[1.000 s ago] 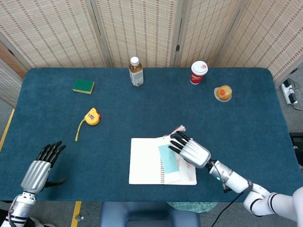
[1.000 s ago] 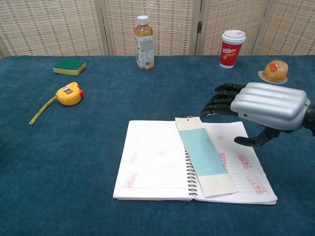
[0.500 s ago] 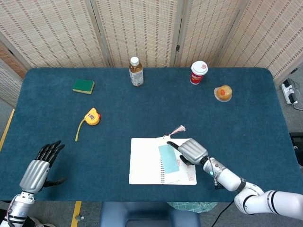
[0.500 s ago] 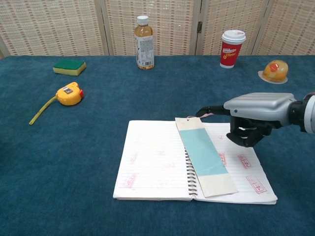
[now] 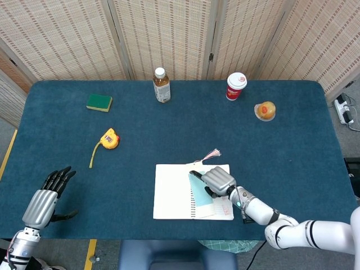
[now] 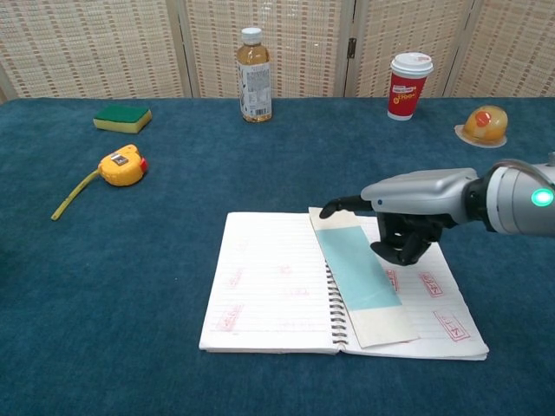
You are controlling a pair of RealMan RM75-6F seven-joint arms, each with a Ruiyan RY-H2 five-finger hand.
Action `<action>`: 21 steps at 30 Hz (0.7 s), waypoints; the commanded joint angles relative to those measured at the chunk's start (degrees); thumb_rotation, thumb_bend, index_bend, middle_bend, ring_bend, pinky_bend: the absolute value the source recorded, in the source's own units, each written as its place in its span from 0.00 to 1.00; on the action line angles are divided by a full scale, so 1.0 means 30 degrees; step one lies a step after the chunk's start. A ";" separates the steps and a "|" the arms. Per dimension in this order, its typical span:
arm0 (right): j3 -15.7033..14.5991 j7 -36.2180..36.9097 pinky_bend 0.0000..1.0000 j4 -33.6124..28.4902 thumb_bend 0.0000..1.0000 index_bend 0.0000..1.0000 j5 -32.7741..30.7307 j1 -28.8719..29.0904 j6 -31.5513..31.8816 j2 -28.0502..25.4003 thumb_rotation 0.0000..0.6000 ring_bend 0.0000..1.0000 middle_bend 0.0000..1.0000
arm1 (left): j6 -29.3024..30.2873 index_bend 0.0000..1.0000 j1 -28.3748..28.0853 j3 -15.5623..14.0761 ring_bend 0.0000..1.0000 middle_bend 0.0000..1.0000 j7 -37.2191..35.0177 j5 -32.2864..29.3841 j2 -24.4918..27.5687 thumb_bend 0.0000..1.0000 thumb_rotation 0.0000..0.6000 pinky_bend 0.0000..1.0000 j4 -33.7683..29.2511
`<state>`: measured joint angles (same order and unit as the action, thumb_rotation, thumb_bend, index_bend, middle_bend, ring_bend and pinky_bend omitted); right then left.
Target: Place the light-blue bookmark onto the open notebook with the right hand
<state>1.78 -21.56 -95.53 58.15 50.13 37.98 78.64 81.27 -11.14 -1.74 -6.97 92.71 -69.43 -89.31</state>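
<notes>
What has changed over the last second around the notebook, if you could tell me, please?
The right hand moved left over the notebook, curling its fingers, one stretched out to the bookmark top. Whether it touches is unclear. Bookmark, notebook, left hand and the other things stayed put.

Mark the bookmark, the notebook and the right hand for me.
light-blue bookmark [image 6: 364,279]: chest view, blue middle.
open notebook [image 6: 273,290]: chest view, left page.
right hand [image 6: 414,204]: chest view, silver back.
</notes>
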 commanded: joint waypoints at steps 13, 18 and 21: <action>-0.0592 -0.3140 1.00 -0.0232 0.67 0.09 -0.3900 0.1692 0.1569 0.0868 1.00 1.00 0.99 | -0.0215 0.05 -0.0063 -0.0013 0.00 0.04 -0.0090 -0.0106 0.0001 0.14 1.00 0.00 0.0057; -0.0581 -0.3156 1.00 0.0258 0.67 0.09 -0.4451 0.2034 0.1446 0.1328 1.00 1.00 0.99 | -0.0163 0.05 -0.0059 -0.0060 0.00 0.04 -0.0080 0.0017 0.0023 0.14 1.00 0.00 -0.0028; -0.0569 -0.3154 1.00 0.0508 0.67 0.09 -0.4621 0.2221 0.1409 0.1657 1.00 1.00 0.99 | -0.0174 0.05 -0.0055 -0.0037 0.00 0.04 -0.0166 -0.0049 0.0043 0.14 1.00 0.00 -0.0003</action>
<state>0.07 -31.01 -94.17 44.44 56.62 42.27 83.41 80.75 -11.31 -1.87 -7.46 92.59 -69.31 -89.33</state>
